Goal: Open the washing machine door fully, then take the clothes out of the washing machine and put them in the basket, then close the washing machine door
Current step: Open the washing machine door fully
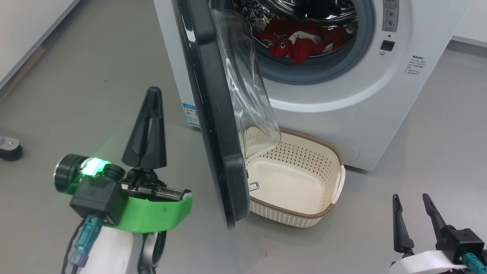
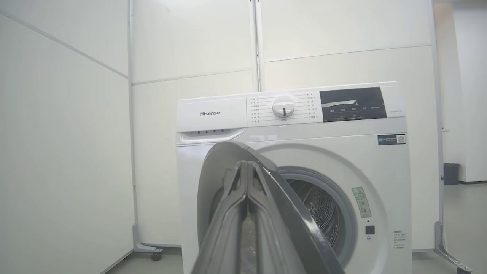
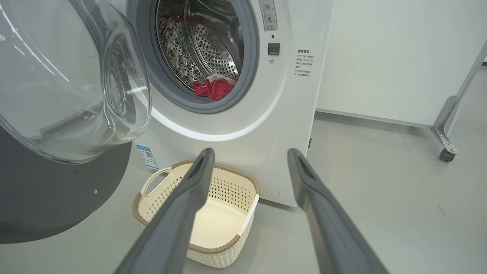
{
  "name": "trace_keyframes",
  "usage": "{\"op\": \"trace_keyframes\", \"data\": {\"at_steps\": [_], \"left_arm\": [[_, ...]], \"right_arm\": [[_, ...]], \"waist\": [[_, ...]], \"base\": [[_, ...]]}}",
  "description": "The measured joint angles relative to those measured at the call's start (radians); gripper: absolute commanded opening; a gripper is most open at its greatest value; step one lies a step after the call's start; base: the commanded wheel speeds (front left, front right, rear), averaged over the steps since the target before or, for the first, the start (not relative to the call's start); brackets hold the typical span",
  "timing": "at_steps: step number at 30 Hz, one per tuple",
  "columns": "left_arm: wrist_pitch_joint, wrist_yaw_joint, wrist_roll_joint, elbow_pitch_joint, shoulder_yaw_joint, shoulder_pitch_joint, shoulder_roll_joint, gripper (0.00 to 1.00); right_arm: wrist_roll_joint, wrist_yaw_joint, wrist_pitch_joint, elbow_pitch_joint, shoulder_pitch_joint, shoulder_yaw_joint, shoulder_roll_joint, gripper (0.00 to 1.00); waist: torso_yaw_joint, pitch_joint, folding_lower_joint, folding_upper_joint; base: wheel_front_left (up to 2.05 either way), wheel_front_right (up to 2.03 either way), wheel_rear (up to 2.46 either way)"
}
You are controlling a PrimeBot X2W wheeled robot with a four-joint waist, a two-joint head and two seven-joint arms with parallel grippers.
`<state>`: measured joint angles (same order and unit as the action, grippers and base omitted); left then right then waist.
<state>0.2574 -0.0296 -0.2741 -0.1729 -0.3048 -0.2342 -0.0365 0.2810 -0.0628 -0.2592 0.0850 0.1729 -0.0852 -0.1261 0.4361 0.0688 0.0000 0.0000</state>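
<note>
The washing machine [image 1: 342,114] stands with its door [image 1: 213,125] swung out about square to its front, black rim edge-on and clear glass bowl [image 1: 247,87] facing right. Red and white clothes [image 1: 300,42] lie in the steel drum, and they also show low in the drum as clothes [image 3: 215,88]. The cream basket [image 1: 296,217] sits on the floor below the door, with nothing in it. My left gripper [image 1: 153,93] is shut on nothing, left of the door's outer face, apart from it; its fingers [image 2: 247,179] line up with the door [image 2: 293,205]. My right gripper [image 1: 411,198] is open, low right, fingers right of the basket [image 3: 224,255].
A grey floor surrounds the machine. A black caster [image 1: 9,148] sits at the far left. White wall panels on wheeled metal feet [image 3: 447,148] stand behind and to the right. A dark bin [image 2: 451,174] stands far right.
</note>
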Motion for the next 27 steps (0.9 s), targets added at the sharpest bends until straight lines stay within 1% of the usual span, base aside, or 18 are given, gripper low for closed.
{"op": "trace_keyframes", "data": {"at_steps": [2, 4, 7, 11, 14, 16, 20, 23, 27], "left_arm": [[0.0, 0.013, -0.009, -0.051, -0.04, -0.003, 0.0, 0.0], [0.0, 0.025, -0.017, -0.092, -0.08, -0.003, -0.001, 0.0], [0.0, 0.042, -0.041, -0.122, -0.149, 0.0, -0.002, 0.0], [-0.006, 0.089, -0.075, -0.11, -0.257, 0.042, -0.005, 0.0], [-0.061, 0.123, -0.099, -0.083, -0.343, 0.081, -0.009, 0.0], [-0.099, 0.132, -0.138, -0.063, -0.391, 0.104, -0.011, 0.0], [-0.16, 0.133, -0.141, -0.024, -0.448, 0.131, -0.012, 0.0], [-0.191, 0.133, -0.146, 0.012, -0.468, 0.132, -0.013, 0.0], [-0.217, 0.133, -0.14, 0.063, -0.467, 0.132, -0.014, 0.0]], "right_arm": [[-0.002, 0.0, 0.0, -0.002, 0.0, 0.004, 0.0, 1.0], [-0.008, 0.01, 0.0, -0.002, 0.0, 0.002, -0.001, 1.0], [-0.02, 0.014, 0.0, -0.002, 0.0, -0.002, 0.0, 1.0], [-0.021, 0.018, 0.0, -0.001, 0.0, -0.004, 0.002, 1.0], [-0.021, 0.021, 0.0, -0.001, 0.0, -0.003, 0.004, 1.0], [-0.023, 0.022, 0.0, -0.001, -0.001, -0.004, 0.005, 1.0], [-0.032, 0.032, 0.0, 0.0, -0.003, -0.005, 0.005, 1.0], [-0.037, 0.035, 0.0, 0.0, -0.006, -0.004, 0.005, 1.0], [-0.037, 0.036, 0.0, 0.001, -0.015, -0.003, 0.006, 1.0]], "waist": [[0.005, 0.005, 0.0, 0.0], [0.009, 0.009, 0.0, 0.0], [0.011, 0.013, 0.0, 0.0], [0.01, 0.017, 0.0, 0.0], [0.008, 0.02, 0.0, 0.0], [0.006, 0.022, 0.0, 0.0], [-0.001, 0.033, 0.0, 0.0], [-0.007, 0.042, 0.0, 0.0], [-0.018, 0.052, 0.0, 0.0]], "base": [[0.0, 0.0, 0.0], [0.0, 0.0, 0.0], [0.0, 0.0, 0.0], [0.0, 0.0, 0.0], [0.0, 0.0, 0.0], [0.0, 0.0, 0.0], [0.0, 0.0, 0.0], [0.0, 0.0, 0.0], [0.0, 0.0, 0.0]]}}
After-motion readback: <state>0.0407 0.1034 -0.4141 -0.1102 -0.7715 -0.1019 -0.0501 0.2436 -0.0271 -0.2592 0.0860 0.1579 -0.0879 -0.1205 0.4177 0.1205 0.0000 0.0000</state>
